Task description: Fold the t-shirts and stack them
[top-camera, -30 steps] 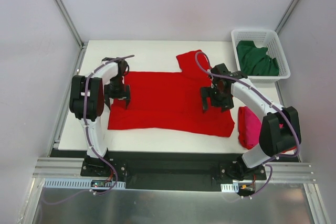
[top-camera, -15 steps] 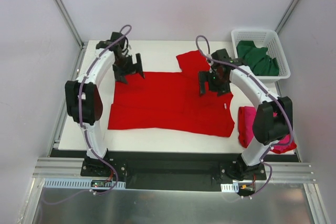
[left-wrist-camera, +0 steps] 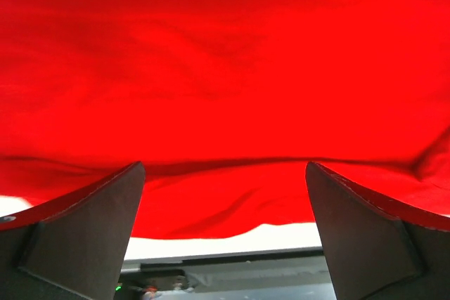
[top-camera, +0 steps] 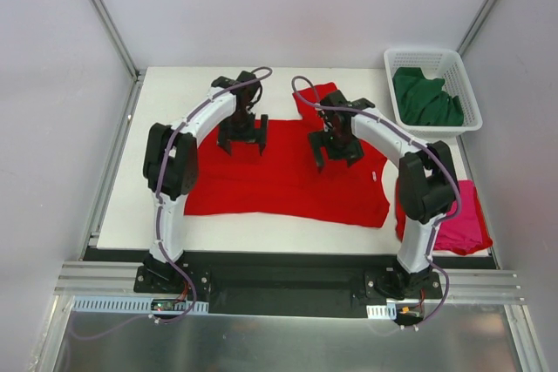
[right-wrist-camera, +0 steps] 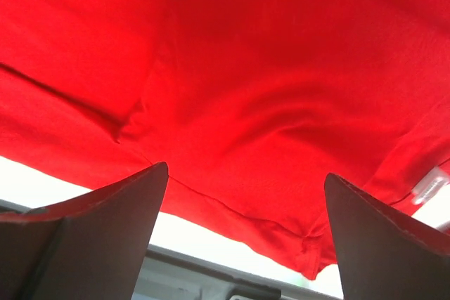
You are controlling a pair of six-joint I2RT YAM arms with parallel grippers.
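- Both arms have swung inward since a second ago. The left gripper [top-camera: 242, 147] has come from the shirt's left part to upper centre, and the right gripper [top-camera: 336, 156] has shifted left.
- With the right arm's elbow drawn in, more of the magenta-pink t-shirt [top-camera: 462, 219] shows at lower right. It lies folded on a red t-shirt, just beside the spread-out red one's right edge.
- At frame centre a red t-shirt [top-camera: 279, 185] lies spread flat, its long axis running left to right. One sleeve sticks out toward upper centre, and a small white tag [top-camera: 375, 177] sits near the right end.
- Over its far half both grippers hang with fingers spread wide and nothing between them. The wrist views show only red cloth beneath the parted fingers.
- Farthest, at upper right, the dark green t-shirt [top-camera: 425, 100] lies crumpled inside the white basket [top-camera: 390, 58].
- Count: at least four t-shirts, two of them red; one basket; two grippers.
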